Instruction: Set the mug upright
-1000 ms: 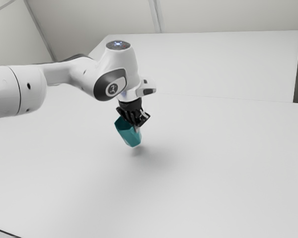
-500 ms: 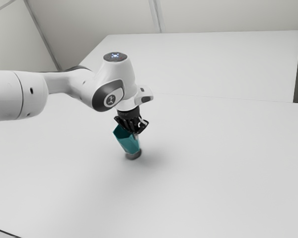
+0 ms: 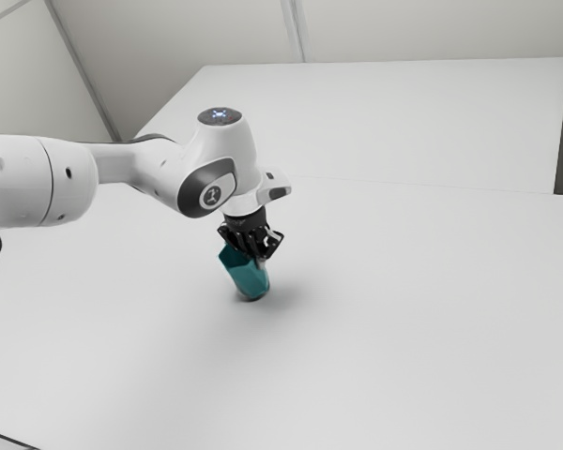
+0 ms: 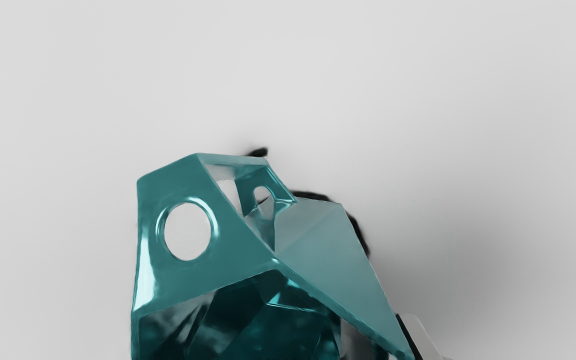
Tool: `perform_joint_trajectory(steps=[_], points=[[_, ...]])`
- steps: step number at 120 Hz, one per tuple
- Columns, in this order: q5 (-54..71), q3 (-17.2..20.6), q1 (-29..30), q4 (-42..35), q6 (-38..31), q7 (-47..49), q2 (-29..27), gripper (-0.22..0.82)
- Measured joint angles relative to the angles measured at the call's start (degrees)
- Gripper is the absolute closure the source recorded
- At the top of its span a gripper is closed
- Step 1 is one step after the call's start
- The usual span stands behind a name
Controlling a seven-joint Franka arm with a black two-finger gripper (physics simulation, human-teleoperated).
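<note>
Near the middle of the exterior view, my gripper [image 3: 257,259] points down over the teal faceted mug [image 3: 248,277] and grips it. The mug leans, its mouth toward the exterior view's left and its base low at the table, over a dark contact shadow; whether the base touches is hard to tell. In the wrist view the mug [image 4: 318,235] shows its open mouth and a handle part with a round hole. One fingertip of my gripper [image 4: 393,335] is outside the mug wall, and a grey part shows just inside the rim.
The white table [image 3: 403,309] stretches around the mug on all sides. Behind it stands another pale surface [image 3: 385,122], with light walls beyond. A dark thin edge crosses the exterior view's lower left corner.
My hand has come down with the mug, whose base is now much closer to its shadow on the table. The mug still leans the same way.
</note>
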State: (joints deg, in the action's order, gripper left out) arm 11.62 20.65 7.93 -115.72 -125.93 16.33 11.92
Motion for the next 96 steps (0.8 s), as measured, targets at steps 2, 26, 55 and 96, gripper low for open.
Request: perform_joint_trajectory(steps=[2, 26, 55, 96], points=[[-0.04, 0.00, 0.00, -0.05, -0.03, 0.02, -0.01, 0.64], [-0.24, 0.00, 0.03, -0.37, -0.15, 0.22, -1.46, 0.26], [-0.56, 0.34, 0.08, -0.51, 2.45, 0.43, -7.02, 0.08], [-9.84, 0.07, 0.45, 15.94, 19.13, -0.41, -11.07, 0.02]])
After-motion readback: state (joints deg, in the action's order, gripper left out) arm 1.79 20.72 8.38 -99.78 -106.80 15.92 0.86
